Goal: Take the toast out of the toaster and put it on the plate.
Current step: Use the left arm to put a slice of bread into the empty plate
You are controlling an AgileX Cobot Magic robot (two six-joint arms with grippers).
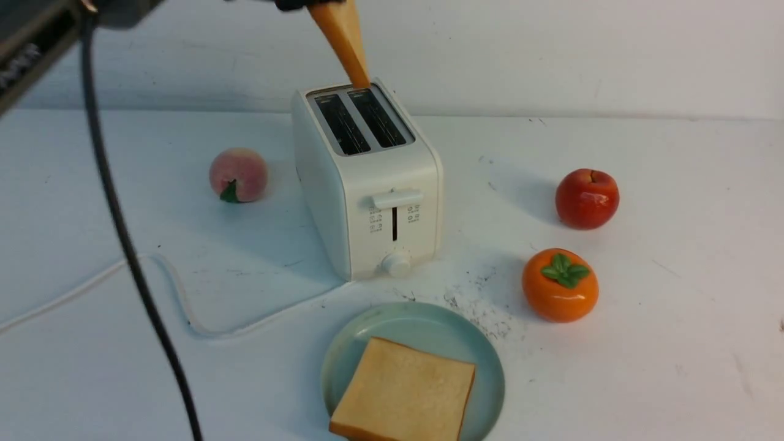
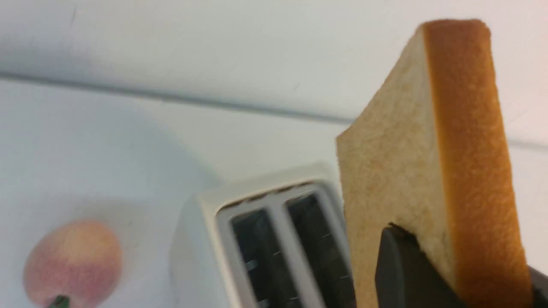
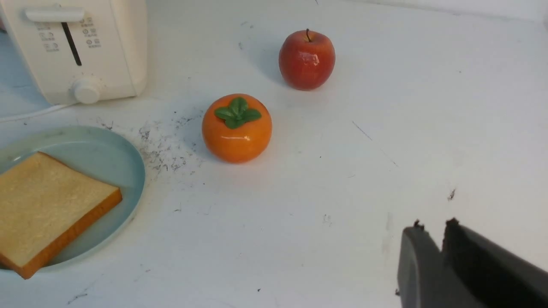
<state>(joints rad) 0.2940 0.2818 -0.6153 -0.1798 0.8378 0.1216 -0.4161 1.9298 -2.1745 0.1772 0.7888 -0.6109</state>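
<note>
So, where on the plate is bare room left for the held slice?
The plate is bare on its far part, between the lying slice and the toaster. The near half is crowded; that slice overhangs the rim.

Laboratory-type test bench: a scuffed white tabletop (image 1: 674,367) against a bare white wall (image 1: 551,49) carries a toaster (image 1: 380,184), a glossy imitation persimmon (image 1: 560,285) and apple (image 1: 587,198).

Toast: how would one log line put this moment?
left gripper: holds toast above toaster | right gripper: part open, empty | plate: one slice
</note>
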